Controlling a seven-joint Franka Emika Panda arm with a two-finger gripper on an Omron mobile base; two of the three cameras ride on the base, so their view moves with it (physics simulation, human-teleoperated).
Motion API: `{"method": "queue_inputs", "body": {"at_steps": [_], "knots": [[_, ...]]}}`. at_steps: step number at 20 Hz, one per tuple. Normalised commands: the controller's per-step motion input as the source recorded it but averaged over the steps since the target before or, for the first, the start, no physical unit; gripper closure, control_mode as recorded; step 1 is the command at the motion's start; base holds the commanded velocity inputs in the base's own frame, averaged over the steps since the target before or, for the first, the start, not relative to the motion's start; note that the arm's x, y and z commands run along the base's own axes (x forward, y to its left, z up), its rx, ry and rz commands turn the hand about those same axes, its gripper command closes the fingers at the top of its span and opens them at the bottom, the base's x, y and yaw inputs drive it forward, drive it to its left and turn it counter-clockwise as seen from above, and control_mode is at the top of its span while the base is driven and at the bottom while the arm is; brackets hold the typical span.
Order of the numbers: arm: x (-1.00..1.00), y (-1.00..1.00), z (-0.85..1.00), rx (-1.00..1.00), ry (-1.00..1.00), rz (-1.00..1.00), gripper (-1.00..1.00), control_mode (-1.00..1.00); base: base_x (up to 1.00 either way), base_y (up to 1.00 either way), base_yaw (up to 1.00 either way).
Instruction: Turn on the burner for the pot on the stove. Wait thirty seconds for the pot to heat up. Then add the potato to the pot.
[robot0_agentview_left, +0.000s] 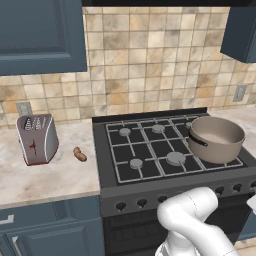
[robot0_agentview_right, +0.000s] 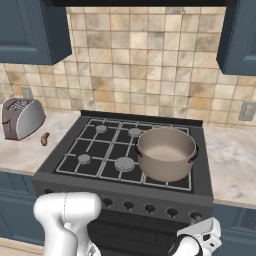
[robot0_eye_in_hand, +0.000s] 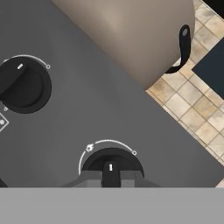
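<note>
Tool (robot0_eye_in_hand: 111, 177) is clamped on a front knob (robot0_eye_in_hand: 111, 164) under the pot (robot0_agentview_right: 166, 152); potato (robot0_agentview_left: 79, 154) is left on the table (robot0_agentview_left: 50, 177). If the grip slips or the wrong knob is turned, the pot is never heated

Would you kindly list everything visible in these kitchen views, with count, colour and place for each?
pot: one, grey-brown with paler beige inside, on the stove's right side over the grates.
stove: one, black, set between the two counter stretches.
knobs: a row, dark, along the stove's front panel.
potato: one, brown, on the left counter between toaster and stove.
toaster: one, silver with a red mark, on the left counter.
counter: pale marbled, on both sides of the stove.
upper cabinets: dark blue, at the top left and top right.
wall outlets: two, grey, on the tiled backsplash.
hand: one, shut on a knob at the front panel, below the pot.
</note>
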Motion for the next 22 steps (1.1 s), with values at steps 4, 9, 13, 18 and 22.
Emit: {"method": "queue_inputs", "body": {"at_steps": [4, 9, 13, 18, 22], "knots": [[0.0, 0.0, 0.0, 0.0, 0.0, 0.0, 1.0, -1.0, 0.0, 0.0, 0.0], [0.0, 0.0, 0.0, 0.0, 0.0, 0.0, 1.0, -1.0, 0.0, 0.0, 0.0], [0.0, 0.0, 0.0, 0.0, 0.0, 0.0, 1.0, -1.0, 0.0, 0.0, 0.0], [0.0, 0.0, 0.0, 0.0, 0.0, 0.0, 1.0, -1.0, 0.0, 0.0, 0.0], [0.0, 0.0, 0.0, 0.0, 0.0, 0.0, 1.0, -1.0, 0.0, 0.0, 0.0]]}}
